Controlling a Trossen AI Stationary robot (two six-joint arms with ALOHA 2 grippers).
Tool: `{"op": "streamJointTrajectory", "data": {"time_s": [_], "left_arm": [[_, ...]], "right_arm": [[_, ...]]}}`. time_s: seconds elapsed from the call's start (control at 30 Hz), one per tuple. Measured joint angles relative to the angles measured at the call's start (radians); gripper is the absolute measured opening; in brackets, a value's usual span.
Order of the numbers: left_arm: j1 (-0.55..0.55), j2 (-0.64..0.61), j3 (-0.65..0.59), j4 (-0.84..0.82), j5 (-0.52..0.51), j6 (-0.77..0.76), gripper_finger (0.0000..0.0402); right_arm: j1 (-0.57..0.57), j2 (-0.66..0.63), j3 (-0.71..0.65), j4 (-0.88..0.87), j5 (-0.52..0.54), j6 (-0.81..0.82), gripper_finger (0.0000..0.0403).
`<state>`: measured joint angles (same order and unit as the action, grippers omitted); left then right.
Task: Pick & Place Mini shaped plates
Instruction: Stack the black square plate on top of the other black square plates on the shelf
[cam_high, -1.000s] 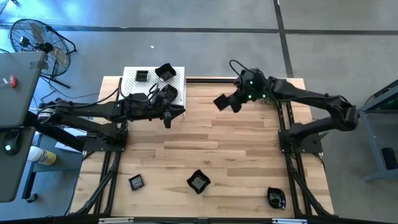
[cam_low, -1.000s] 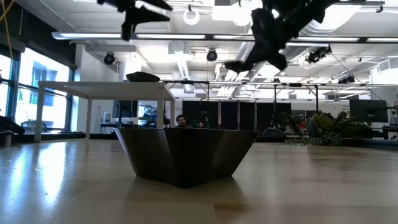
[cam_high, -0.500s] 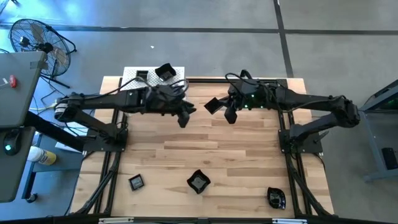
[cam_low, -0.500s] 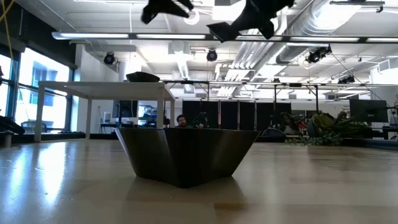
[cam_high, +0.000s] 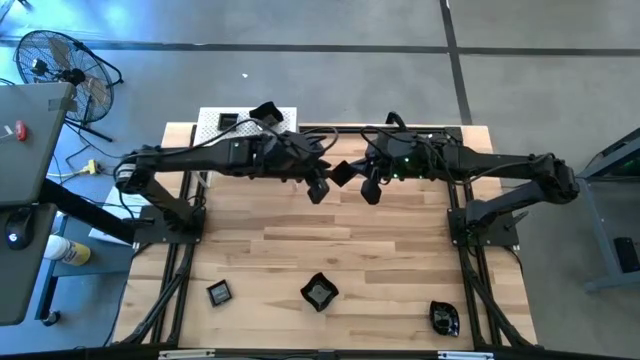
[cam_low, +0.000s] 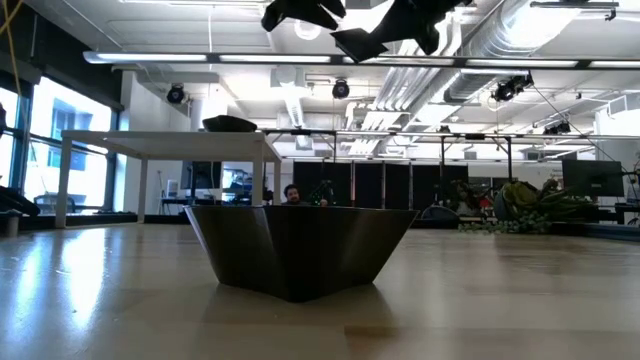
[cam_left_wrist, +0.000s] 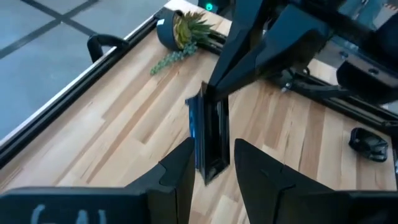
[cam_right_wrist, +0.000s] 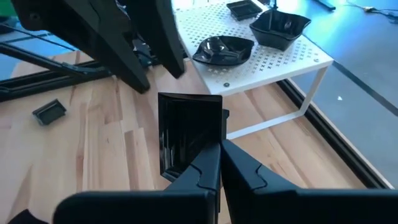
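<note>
A glossy black square mini plate (cam_high: 341, 172) is held in the air above the far middle of the light wooden slatted worktop (cam_high: 400, 250). It is pinched at one edge by the right tool (cam_right_wrist: 219, 155), whose two dark fingers are pressed together on that edge. In the right wrist view the plate (cam_right_wrist: 188, 134) stands tilted on edge above the fingers.

The left tool (cam_high: 318, 190) is positioned just beside the held plate. Its fingers (cam_left_wrist: 180, 174) are spread, and in the left wrist view the plate (cam_left_wrist: 208, 140) is seen edge-on between them. Contact between these fingers and the plate cannot be told from the pictures. In the low view both tools are seen high above the worktop, close together, with the plate (cam_low: 358, 42) at the right one.

Three further glossy black dishes rest on the near part of the worktop, well apart from both tools:
- a small square dish (cam_high: 219, 292) at the near left;
- an angular dish (cam_high: 319, 291) at the near middle;
- a rounded dish (cam_high: 444, 318) at the near right.

More black dishes (cam_right_wrist: 273, 26) are placed on a white perforated stand (cam_right_wrist: 273, 59) at the far left corner. A small green plant sprig (cam_left_wrist: 183, 37) lies at the far right edge of the worktop.
</note>
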<state>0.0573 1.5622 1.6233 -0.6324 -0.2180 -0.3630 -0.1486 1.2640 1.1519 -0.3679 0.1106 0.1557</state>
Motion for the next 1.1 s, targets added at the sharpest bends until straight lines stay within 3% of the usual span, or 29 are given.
{"op": "streamJointTrajectory", "data": {"time_s": [0.2, 0.47, 0.57, 0.83, 0.97, 1.1], "left_arm": [[-0.001, 0.022, 0.022, -0.025, -0.009, -0.008, 0.0097], [-0.001, 0.025, 0.021, -0.044, -0.006, -0.008, 0.0012], [0.0, 0.025, 0.021, -0.045, -0.011, -0.028, 0.0007], [0.029, 0.02, 0.02, -0.105, 0.005, -0.115, 0.0002], [0.086, -0.03, 0.021, -0.168, 0.01, -0.139, 0.0002], [0.165, -0.078, 0.019, -0.229, 0.009, -0.139, 0.0001]], "right_arm": [[0.0, 0.0, 0.0, 0.021, -0.017, 0.0, 0.0004], [0.0, 0.0, 0.0, 0.038, -0.04, 0.0, 0.0005], [0.0, 0.0, 0.0, 0.041, -0.039, 0.0, 0.0012], [0.0, -0.005, 0.0, 0.045, 0.0, 0.026, 0.0089], [0.0, -0.031, -0.001, 0.054, 0.001, 0.035, 0.013], [-0.003, -0.07, -0.001, 0.056, 0.005, 0.021, 0.0143]]}}
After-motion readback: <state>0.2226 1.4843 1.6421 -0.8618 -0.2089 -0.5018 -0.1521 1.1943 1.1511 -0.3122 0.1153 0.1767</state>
